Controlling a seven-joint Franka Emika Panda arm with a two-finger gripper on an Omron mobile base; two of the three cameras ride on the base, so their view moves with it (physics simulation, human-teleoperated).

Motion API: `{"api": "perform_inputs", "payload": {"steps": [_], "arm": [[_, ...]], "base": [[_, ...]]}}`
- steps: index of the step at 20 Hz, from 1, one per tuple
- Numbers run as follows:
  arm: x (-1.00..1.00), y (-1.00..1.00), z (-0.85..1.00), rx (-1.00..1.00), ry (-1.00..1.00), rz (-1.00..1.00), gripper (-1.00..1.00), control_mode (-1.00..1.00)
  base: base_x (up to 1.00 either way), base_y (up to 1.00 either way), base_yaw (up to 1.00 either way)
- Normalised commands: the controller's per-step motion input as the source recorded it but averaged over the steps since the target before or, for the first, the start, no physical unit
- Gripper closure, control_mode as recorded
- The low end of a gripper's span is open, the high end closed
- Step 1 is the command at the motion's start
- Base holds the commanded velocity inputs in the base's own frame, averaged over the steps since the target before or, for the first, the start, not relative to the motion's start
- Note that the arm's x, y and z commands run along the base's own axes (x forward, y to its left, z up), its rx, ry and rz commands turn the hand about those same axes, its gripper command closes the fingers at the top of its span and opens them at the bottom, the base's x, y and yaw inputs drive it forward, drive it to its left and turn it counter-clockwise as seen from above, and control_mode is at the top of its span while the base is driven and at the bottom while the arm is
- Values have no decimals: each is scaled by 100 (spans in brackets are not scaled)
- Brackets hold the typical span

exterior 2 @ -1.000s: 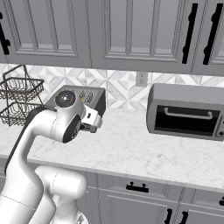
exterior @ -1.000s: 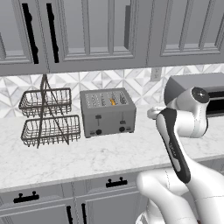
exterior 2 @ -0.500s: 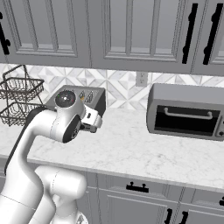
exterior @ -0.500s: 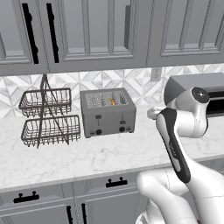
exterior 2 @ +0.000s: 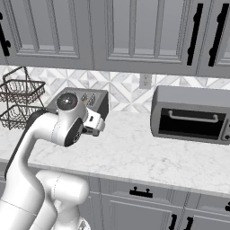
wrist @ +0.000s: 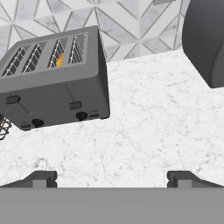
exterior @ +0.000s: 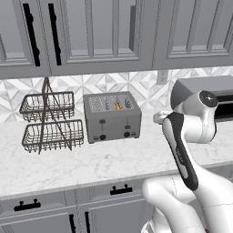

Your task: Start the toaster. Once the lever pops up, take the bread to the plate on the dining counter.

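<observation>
Grey metal toaster (exterior: 112,116) — orange bread (exterior: 117,106) inside

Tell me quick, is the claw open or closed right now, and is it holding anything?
Claw: open, holding nothing, over the counter short of the toaster.

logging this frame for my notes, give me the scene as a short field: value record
toaster: on the marble worktop, left lever up near the top of its track, right lever down
bread: orange edge showing in the third slot from the left
gripper: open, empty, apart from the toaster
wire basket rack: two tiers, left of the toaster
toaster oven: right of the toaster, door shut
task stage: lever pressed, not yet popped up
</observation>
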Motion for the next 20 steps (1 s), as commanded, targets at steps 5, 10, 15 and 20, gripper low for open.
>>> {"api": "perform_inputs", "payload": {"steps": [5,10,15,20], "arm": [[0,0,0,0,0,0,-100,-100],[0,0,0,0,0,0,-100,-100],[0,0,0,0,0,0,-100,-100],[0,0,0,0,0,0,-100,-100]], "base": [[0,0,0],[0,0,0],[0,0,0],[0,0,0]]}}
